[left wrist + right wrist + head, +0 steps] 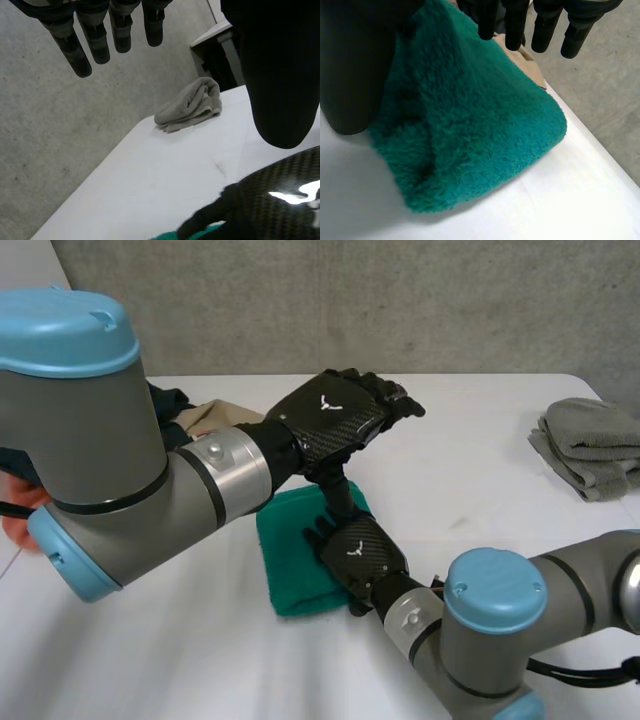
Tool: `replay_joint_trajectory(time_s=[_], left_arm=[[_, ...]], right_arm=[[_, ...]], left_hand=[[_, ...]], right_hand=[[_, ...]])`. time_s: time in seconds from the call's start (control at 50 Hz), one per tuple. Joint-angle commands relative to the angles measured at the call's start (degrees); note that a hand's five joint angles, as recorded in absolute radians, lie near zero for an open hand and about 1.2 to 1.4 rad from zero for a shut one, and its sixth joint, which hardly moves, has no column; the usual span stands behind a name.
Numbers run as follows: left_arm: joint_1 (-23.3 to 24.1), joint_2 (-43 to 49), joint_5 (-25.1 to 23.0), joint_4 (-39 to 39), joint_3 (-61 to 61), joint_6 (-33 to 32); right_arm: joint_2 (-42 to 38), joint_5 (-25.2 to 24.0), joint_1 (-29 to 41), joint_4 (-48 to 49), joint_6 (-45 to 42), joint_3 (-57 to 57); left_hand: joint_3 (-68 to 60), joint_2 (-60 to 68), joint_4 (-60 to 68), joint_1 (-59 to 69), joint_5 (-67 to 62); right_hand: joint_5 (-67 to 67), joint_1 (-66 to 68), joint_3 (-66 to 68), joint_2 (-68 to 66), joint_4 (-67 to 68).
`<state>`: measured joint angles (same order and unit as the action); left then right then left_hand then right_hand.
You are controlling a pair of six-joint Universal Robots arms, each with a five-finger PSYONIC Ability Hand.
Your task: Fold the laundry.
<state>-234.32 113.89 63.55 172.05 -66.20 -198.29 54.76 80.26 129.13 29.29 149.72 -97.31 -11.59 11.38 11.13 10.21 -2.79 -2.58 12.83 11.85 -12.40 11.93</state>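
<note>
White tabletop (pixel 480 500) in front of a grey concrete wall (pixel 400 300). Near the middle, toward the robot: teal-green fluffy towel (pixel 295 560), already doubled into a thick pad, 1 rounded corner lying free on the tabletop in the right wrist view. Resting on its right part, palm down: right hand (pixel 358 552), fingers (pixel 516 25) straight over the pile, pinching nothing. Over the far edge of the pad: left hand (pixel 335 420), fingers (pixel 95 40) straight and relaxed, holding nothing; contact of its thumb with the cloth not clear. Further out, at the far right of the tabletop and well apart: grey folded towel (pixel 590 445). Behind the left arm: heap of beige and dark cloth (pixel 205 418), partly hidden.

Probably the pressing or smoothing step, with the fold close to done. Risks from here:
- dragging of the pad across the smooth tabletop by a sliding rather than lifting hand
- springing open of the thick plush layers on release of the pressure
- knocking together of the 2 hands, so near each other over 1 small pad
- snagging of a fingertip in the pile, pulling the top layer askew
</note>
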Motion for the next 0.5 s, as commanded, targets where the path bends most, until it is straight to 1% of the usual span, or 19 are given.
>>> replay_joint_trajectory(time_s=[0.02, 0.08, 0.1, 0.12, 0.16, 0.38, 0.4, 0.44, 0.46, 0.48, 0.5], left_arm=[[0.2, 0.5, 0.5, 0.2, -0.4, 0.0], [0.1, 0.5, 0.5, 0.3, -0.4, 0.0], [0.1, 0.4, 0.5, 0.3, -0.4, 0.0], [0.0, 0.4, 0.5, 0.3, -0.4, 0.0], [-0.1, 0.4, 0.5, 0.3, -0.4, 0.0], [-0.6, 0.4, 0.5, 0.3, -0.5, 0.0], [-0.6, 0.4, 0.5, 0.2, -0.5, 0.0], [-0.6, 0.4, 0.5, 0.3, -0.5, 0.0], [-0.6, 0.4, 0.5, 0.3, -0.5, 0.0], [-0.6, 0.4, 0.5, 0.3, -0.5, 0.0], [-0.7, 0.4, 0.5, 0.3, -0.5, 0.0]], right_arm=[[-2.5, 0.1, -0.2, 0.2, -1.2, 3.6], [-3.2, -0.3, -0.4, 0.3, -1.2, 4.5], [-3.5, -0.3, -0.5, 0.7, -1.1, 5.0], [-3.7, -0.3, -0.6, 0.9, -1.1, 5.2], [-3.8, -0.4, -0.7, 1.8, -1.1, 5.5], [-4.1, -0.6, -0.8, 2.6, -0.7, 8.5], [-4.7, -0.7, -0.8, 2.6, -0.8, 9.1], [-5.5, -0.7, -0.8, 2.5, -0.7, 9.9], [-6.1, -0.7, -0.8, 2.5, -0.6, 10.9], [-6.3, -0.7, -0.8, 2.7, -0.6, 11.3], [-6.4, -0.6, -0.8, 3.0, -0.5, 11.7]], left_hand=[[0.0, 0.2, 0.4, 1.3, 1.2], [0.0, 0.2, 0.4, 1.3, 1.2], [0.0, 0.2, 0.4, 1.3, 1.2], [0.0, 0.2, 0.4, 1.3, 1.2], [0.0, 0.2, 0.4, 1.3, 1.2], [0.0, 0.2, 0.4, 1.3, 1.2], [0.0, 0.2, 0.4, 1.3, 1.2], [0.0, 0.2, 0.4, 1.3, 1.2], [0.0, 0.2, 0.4, 1.3, 1.2], [0.0, 0.2, 0.4, 1.3, 1.2], [0.0, 0.2, 0.4, 1.3, 1.2]], right_hand=[[2.6, -2.8, -1.8, 2.4, -1.9], [-4.4, 4.1, 5.1, -4.6, 5.0], [-10.9, 10.6, 11.6, -11.1, 11.5], [-14.6, 14.4, 15.4, -14.8, 15.3], [-18.7, 18.4, 19.4, -18.9, 19.3], [-17.3, 17.1, 18.1, -17.5, 18.0], [-20.7, 20.4, 21.4, -20.9, 21.3], [-36.3, 36.0, 37.0, -36.4, 36.9], [-56.7, 56.4, 57.4, -56.9, 57.3], [-66.5, 66.3, 67.3, -66.7, 67.2], [-67.4, 67.2, 68.1, -67.6, 68.1]])
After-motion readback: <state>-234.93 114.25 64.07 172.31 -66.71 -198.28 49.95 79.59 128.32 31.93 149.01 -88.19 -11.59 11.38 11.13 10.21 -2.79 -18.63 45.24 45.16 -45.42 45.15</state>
